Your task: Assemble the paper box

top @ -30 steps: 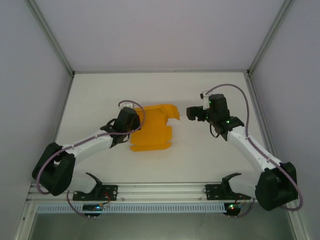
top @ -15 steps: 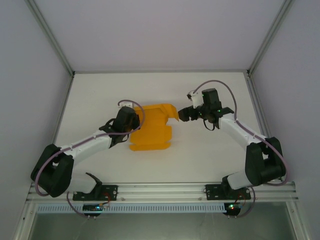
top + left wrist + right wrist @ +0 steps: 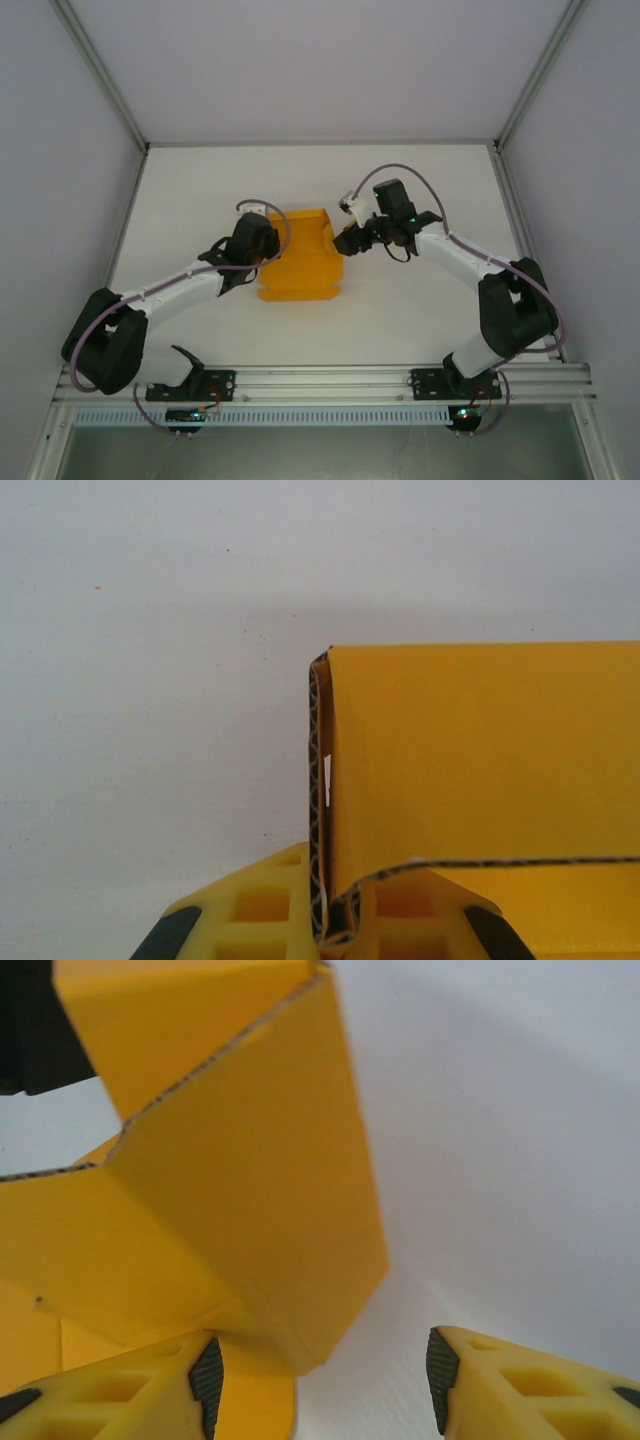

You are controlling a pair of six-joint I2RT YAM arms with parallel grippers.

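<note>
Part-folded paper box on the table, gripped by one arm, with the other arm spread at its flap.
The orange-yellow paper box (image 3: 300,265) lies near the middle of the white table (image 3: 400,320), between the two arms. The left fingers (image 3: 262,912) are clenched on its left edge, pinching a doubled fold of card. The right fingers (image 3: 478,1372) stand apart at the box's far right corner, where the corner of a raised flap reaches between them, close to one pad.
</note>
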